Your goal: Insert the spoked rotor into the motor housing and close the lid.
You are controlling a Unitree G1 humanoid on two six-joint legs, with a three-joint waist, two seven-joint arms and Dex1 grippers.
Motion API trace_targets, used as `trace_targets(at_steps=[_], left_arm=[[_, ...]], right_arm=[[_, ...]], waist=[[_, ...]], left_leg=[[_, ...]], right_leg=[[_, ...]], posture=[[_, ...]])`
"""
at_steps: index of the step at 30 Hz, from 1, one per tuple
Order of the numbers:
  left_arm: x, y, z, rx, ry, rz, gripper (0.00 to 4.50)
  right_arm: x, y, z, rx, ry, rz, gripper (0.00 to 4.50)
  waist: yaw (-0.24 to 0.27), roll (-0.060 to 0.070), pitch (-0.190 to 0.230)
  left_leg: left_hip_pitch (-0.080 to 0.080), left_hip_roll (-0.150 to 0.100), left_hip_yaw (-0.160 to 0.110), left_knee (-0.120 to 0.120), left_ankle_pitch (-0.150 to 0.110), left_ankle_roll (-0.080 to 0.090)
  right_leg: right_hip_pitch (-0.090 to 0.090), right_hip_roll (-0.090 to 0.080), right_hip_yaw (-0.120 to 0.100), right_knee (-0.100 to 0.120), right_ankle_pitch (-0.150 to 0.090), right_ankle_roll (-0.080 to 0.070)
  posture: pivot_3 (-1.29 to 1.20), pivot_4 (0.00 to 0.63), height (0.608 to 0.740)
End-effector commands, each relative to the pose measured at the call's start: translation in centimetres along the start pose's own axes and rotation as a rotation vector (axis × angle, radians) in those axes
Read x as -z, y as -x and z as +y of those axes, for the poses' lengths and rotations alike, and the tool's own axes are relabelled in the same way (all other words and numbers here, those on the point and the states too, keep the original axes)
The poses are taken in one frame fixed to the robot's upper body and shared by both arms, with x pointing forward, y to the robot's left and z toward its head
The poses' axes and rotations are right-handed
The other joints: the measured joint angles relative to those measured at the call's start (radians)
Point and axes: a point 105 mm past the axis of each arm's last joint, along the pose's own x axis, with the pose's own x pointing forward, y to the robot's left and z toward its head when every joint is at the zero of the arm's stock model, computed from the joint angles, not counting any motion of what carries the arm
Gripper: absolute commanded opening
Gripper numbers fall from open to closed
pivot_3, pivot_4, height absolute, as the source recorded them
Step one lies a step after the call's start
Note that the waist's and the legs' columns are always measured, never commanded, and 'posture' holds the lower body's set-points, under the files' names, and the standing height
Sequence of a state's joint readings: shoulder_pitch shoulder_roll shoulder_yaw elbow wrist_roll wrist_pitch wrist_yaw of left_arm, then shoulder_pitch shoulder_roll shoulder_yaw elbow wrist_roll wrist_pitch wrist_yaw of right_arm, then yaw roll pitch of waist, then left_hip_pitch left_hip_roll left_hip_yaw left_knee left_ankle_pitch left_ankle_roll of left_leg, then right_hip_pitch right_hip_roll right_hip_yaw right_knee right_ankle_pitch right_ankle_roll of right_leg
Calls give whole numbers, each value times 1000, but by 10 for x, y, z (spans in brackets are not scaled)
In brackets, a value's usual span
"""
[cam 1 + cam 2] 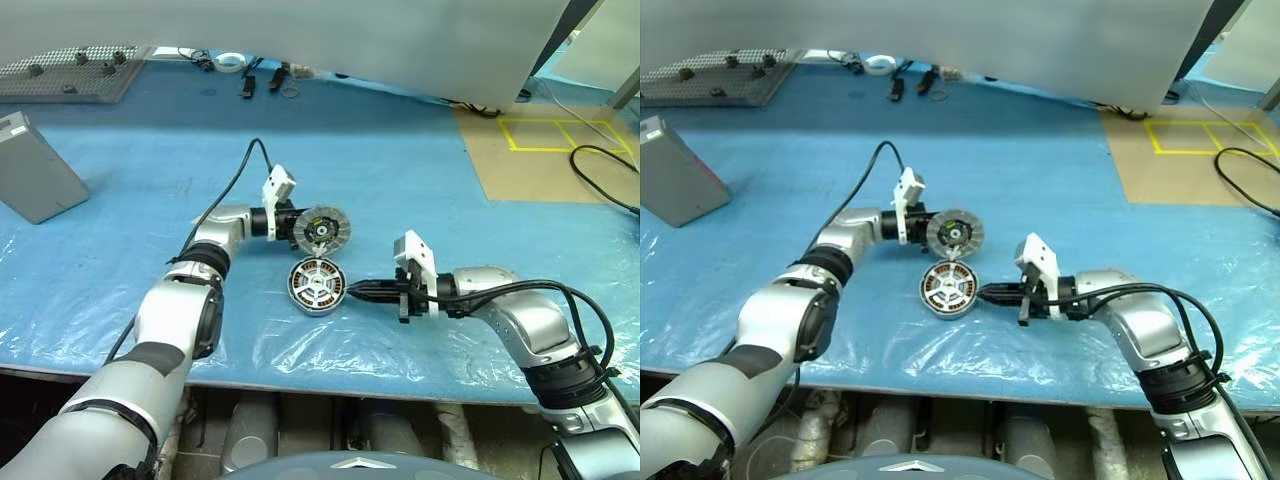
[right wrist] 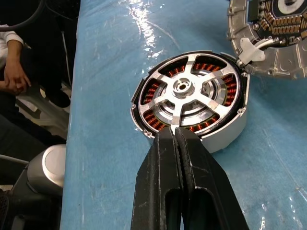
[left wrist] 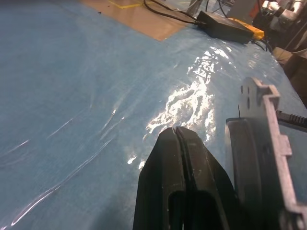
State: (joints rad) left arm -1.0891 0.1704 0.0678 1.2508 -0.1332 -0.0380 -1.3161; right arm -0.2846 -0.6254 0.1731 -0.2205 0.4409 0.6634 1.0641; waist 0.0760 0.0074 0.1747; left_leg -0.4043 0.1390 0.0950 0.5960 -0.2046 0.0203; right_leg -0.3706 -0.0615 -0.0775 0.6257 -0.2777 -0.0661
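Silver motor housing [image 2: 192, 98] touching right claw [image 2: 173, 132].

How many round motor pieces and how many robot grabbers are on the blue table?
Round motor pieces: 3 (motor housing, spoked rotor sitting in it, lid)
Robot grabbers: 2 (left gripper, right gripper)
Total: 5

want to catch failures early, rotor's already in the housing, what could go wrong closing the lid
The left gripper pushes the upright lid from behind, so it may slip or land tilted on the motor housing. The shut right gripper sits at the housing's rim, over the spoked rotor, and could block the lid or nudge the housing.
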Motion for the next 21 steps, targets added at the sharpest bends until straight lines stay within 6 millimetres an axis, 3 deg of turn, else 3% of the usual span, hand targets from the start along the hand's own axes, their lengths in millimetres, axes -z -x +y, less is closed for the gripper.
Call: trace_targets(at_steps=[1, 5, 8, 13, 21], left_arm=[[-32, -13, -16, 148, -124, -31, 38], [-31, -24, -41, 342, -208, 26, 38], [-19, -27, -55, 440, -248, 84, 38], [3, -24, -64, 489, -272, 166, 38], [33, -2, -72, 542, -313, 297, 38]], right_arm=[[-12, 4, 5, -6, 37, -35, 0], [-12, 4, 5, -3, 36, -32, 0], [-12, 4, 5, 1, 38, -32, 0], [-12, 3, 4, 9, 37, -38, 0], [-11, 1, 2, 25, 28, -51, 0]], waist=[[1, 0, 0], [3, 0, 0], [5, 0, 0], [1, 0, 0], [1, 0, 0]], left_leg=[[0, 0, 0, 0, 0, 0], [0, 0, 0, -1, 0, 0], [0, 0, 0, -1, 0, 0], [1, 0, 0, -1, 0, 0], [1, 0, 0, -1, 0, 0]], right_leg=[[0, 0, 0, 0, 0, 0], [0, 0, 0, -1, 0, 0], [0, 0, 0, -1, 0, 0], [0, 0, 0, 0, 0, 0], [0, 0, 0, 0, -1, -2]], posture=[[0, 150, 740], [0, 150, 740], [0, 150, 740], [0, 150, 740], [0, 150, 740]])
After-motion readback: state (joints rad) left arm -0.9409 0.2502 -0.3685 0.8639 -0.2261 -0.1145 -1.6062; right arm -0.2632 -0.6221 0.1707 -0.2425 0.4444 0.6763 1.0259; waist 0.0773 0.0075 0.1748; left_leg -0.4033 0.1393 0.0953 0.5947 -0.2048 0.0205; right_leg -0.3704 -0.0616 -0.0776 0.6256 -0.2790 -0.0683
